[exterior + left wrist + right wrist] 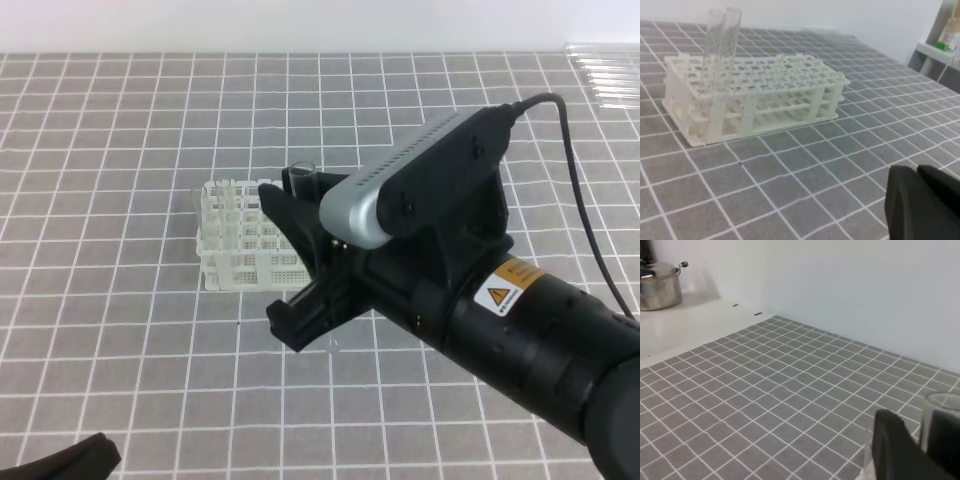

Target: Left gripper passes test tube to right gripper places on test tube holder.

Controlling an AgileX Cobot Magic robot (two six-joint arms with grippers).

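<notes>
Right end effector (283,262) at frame centre is gripping my test tube (302,176) over the test tube holder (232,243); left end effector (75,460) is sitting closed, lower left.

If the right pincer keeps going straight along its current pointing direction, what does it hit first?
Most likely the gridded mat beyond the test tube holder: the right pincer, shut on a test tube, points out over the rack. Depth is unclear, so it could instead meet the rack.
</notes>
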